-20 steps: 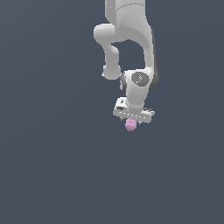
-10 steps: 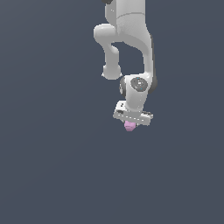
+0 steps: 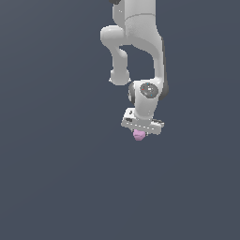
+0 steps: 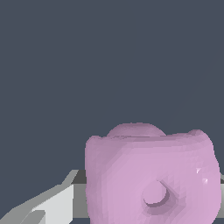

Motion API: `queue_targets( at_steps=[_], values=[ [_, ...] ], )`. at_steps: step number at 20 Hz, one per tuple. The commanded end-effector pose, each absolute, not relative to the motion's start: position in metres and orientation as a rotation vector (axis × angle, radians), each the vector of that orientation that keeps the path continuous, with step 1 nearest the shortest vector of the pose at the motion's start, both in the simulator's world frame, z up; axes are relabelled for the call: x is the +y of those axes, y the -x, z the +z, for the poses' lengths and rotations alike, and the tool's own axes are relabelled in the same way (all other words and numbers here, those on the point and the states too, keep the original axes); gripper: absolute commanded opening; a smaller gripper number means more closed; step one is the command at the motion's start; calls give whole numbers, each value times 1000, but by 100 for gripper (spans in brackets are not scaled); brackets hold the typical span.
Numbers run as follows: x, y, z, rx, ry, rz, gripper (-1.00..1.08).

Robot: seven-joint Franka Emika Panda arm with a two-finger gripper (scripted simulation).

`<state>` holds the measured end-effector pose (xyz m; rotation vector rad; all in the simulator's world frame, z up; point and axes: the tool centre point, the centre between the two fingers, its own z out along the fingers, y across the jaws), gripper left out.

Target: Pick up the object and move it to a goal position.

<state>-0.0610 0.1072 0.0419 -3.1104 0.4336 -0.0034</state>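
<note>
The object [image 3: 138,135] is a small pink-lilac lumpy blob that sits just under the white arm's hand in the exterior view. My gripper [image 3: 139,134] is shut on it, and the fingers are mostly hidden behind the hand and the blob. In the wrist view the object [image 4: 151,177] fills much of the picture, with a round dimple on its face. One grey-white finger [image 4: 50,203] shows beside it. The blob is still resting on the dark floor.
The white arm [image 3: 138,51] reaches down from the top of the exterior view. A plain dark blue-grey floor [image 3: 56,187] lies all around. No other object or marker shows.
The arm has moved slightly down in the exterior view. The fingers have closed on the blob.
</note>
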Motion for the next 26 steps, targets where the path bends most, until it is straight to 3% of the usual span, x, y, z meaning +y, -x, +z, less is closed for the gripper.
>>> queue_targets(
  at_steps=[1, 26],
  values=[
    [108, 61, 43, 434, 3111, -3, -100],
    [194, 83, 143, 435, 3112, 0, -100]
  ],
)
